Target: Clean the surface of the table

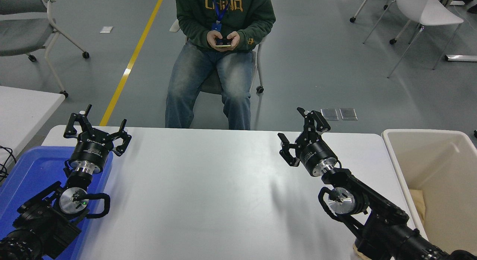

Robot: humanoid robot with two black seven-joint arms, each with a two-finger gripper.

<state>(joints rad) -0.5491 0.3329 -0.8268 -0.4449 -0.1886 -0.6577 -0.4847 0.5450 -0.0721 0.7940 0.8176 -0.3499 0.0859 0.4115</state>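
The table surface (208,193) is a wide matte white top filling the lower half of the head view, bare across its middle. My right gripper (300,131) hangs open above its far right part, fingers spread and nothing between them. My left gripper (96,127) is parked open at the far left corner, over the edge of a blue tray. A scrap of crumpled brown paper (356,248) peeks out under my right arm at the near right edge.
A blue tray (26,174) lies on the left end of the table. A beige bin (439,178) stands off the right end with brown paper inside. A person sits on a chair beyond the far edge, holding a phone (223,43). A smaller white table (22,110) is at left.
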